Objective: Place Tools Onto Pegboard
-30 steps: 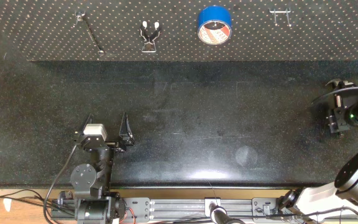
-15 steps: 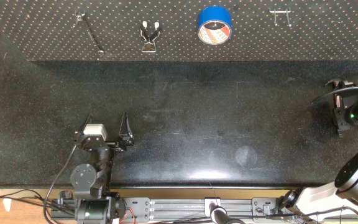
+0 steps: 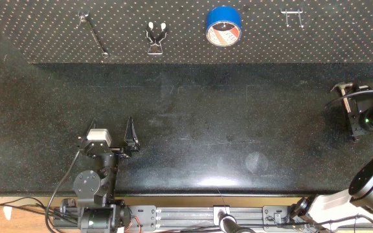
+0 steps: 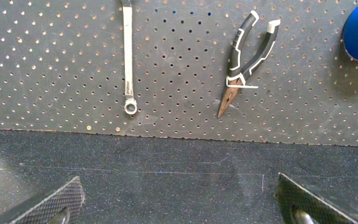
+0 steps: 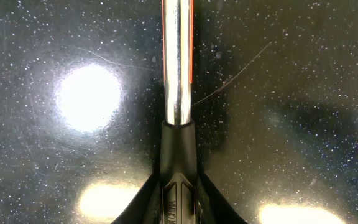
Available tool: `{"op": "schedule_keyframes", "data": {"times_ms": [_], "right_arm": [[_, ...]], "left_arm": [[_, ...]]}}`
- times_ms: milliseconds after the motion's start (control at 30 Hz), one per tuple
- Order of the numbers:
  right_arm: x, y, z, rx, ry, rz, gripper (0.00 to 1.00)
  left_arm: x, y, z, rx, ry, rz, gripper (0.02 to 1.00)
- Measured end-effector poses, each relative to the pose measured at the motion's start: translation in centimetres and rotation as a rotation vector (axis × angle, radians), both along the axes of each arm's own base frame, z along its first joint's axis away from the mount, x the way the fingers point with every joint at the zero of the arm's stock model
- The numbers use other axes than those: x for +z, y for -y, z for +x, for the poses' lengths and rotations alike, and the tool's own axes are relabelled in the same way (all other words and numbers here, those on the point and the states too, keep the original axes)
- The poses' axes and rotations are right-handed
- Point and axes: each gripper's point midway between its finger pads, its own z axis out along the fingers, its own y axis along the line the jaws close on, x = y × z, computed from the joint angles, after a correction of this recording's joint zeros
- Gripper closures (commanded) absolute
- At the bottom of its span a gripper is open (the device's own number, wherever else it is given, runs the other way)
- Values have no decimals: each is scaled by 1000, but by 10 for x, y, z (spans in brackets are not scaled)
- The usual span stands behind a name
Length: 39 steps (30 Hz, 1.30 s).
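The black bench lies below the pegboard. Near the bench's right end, a hammer is clamped by its black grip in the right hand. The left hand is spread open and holds nothing. The hammer is judged stiff and head-heavy, with a slippery chrome shaft, so the rubber grip is the better hold. A bare hook is available.

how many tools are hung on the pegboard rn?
3 on the pegboard: wrench at left, pliers right of it, blue tape roll right of centre. The hook farther right looks bare. Right claw holds a hammer.
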Motion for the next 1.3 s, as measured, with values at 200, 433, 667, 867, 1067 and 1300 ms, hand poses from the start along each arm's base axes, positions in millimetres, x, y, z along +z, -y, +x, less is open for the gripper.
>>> {"op": "schedule_keyframes", "data": {"times_ms": [200, 433, 667, 867, 1067, 1300], "right_arm": [[0, 0, 0, 0, 0, 0, 886], [1, -1, -1, -55, -4, 11, 925], [102, -11, 16, -177, 309, -31, 928], [201, -91, 57, -64, 693, 59, 928], [260, -184, 95, 89, 926, 205, 928], [216, -203, 120, 80, 805, 244, 923]], "left_arm": [[0, 0, 0, 0, 0, 0, 23], [0, 0, 0, 0, 0, 0, 23], [0, 0, 0, 0, -1, 0, 23], [0, 0, 0, 0, -1, 0, 23], [0, 0, 0, 0, -1, 0, 23], [0, 0, 0, 0, -1, 0, 23]]}}
